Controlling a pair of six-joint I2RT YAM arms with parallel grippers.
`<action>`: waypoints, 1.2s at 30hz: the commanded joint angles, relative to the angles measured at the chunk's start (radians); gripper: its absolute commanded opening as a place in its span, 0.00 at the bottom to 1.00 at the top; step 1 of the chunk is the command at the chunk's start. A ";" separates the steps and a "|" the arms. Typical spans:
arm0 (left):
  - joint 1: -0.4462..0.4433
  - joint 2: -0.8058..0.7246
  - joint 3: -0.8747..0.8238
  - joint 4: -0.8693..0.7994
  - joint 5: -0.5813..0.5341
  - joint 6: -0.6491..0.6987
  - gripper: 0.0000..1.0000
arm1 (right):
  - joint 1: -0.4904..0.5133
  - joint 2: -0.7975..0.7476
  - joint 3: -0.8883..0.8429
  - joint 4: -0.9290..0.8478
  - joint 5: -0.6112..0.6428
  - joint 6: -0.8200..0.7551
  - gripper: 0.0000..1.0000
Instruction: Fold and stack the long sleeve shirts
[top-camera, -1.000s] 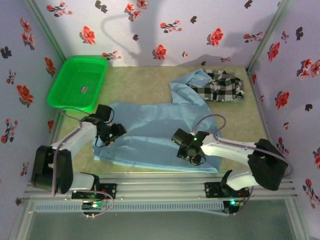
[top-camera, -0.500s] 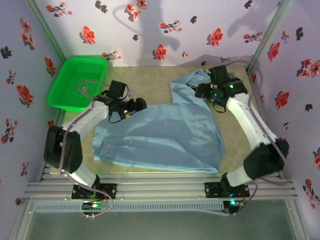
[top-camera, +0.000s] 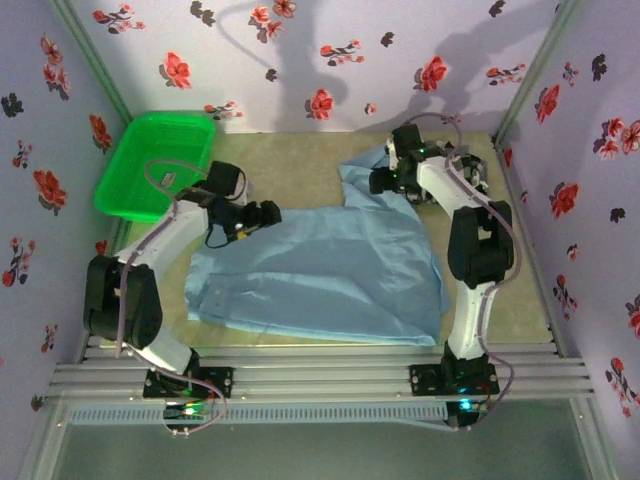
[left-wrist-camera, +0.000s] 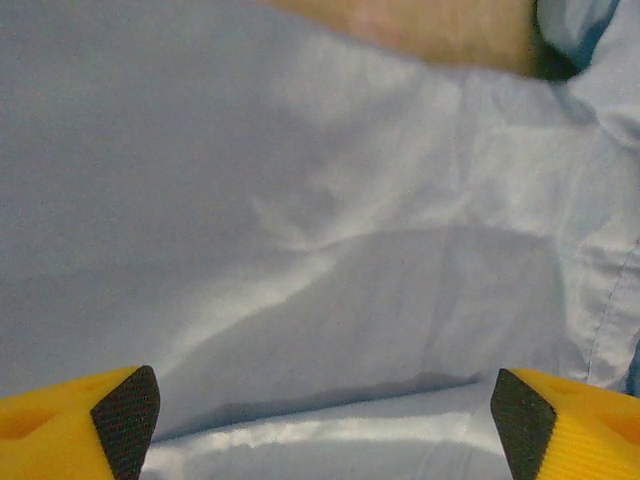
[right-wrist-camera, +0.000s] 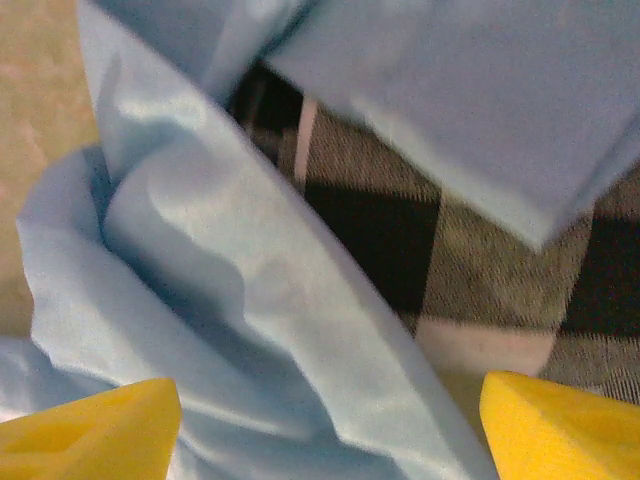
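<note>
The light blue shirt lies spread flat across the middle of the table, one sleeve running up to the far right. My left gripper hovers at its far left edge, open, with smooth blue cloth and a fold line under its wide-apart fingers. My right gripper is open over the bunched blue sleeve at the far right. The black-and-white checked shirt lies right beside and partly under that sleeve. In the top view my right arm covers most of it.
A green plastic basket stands at the far left corner, close behind my left arm. Beige mat shows bare behind the blue shirt. Flowered walls close in the sides and back.
Both arms swung over the shirt toward its far edge. In the last half second the right gripper shifted left off the checked shirt and the left gripper drew slightly back left.
</note>
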 joint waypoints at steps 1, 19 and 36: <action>0.065 -0.020 0.058 -0.076 0.003 0.093 0.89 | -0.006 0.049 0.066 -0.021 -0.023 -0.060 0.79; 0.155 0.334 0.433 -0.275 -0.221 0.287 0.86 | -0.009 0.102 0.148 -0.112 0.003 -0.054 0.36; 0.164 0.675 0.779 -0.378 -0.414 0.438 0.70 | -0.008 0.020 0.152 -0.193 0.008 -0.025 0.15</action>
